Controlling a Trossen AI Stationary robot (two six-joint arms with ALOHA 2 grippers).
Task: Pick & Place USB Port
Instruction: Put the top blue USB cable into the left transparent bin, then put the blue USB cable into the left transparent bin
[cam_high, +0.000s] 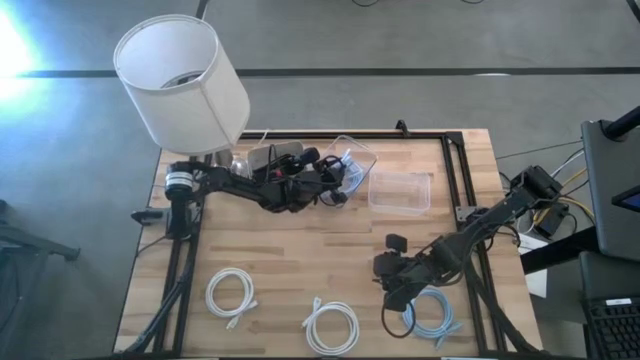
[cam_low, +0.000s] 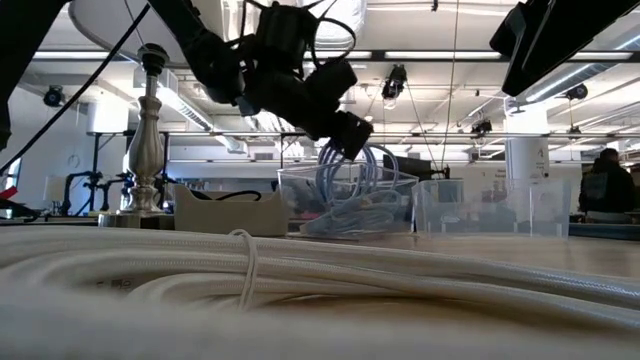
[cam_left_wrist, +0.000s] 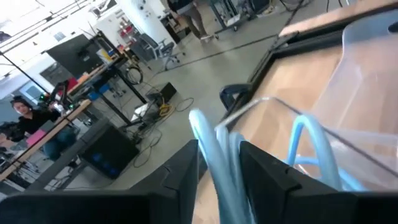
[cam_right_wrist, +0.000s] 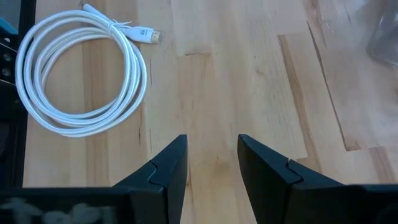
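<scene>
High view shows the left gripper (cam_high: 343, 180) poised over the tilted clear bin (cam_high: 357, 160) at the desk's (cam_high: 300, 250) far edge, closed on a pale blue USB cable (cam_left_wrist: 214, 155) — held above the rim, likely for dropping in. Right gripper (cam_right_wrist: 211, 163) hovers well above the table near the front — parted, empty, near a white cable coil (cam_right_wrist: 81, 78).
</scene>
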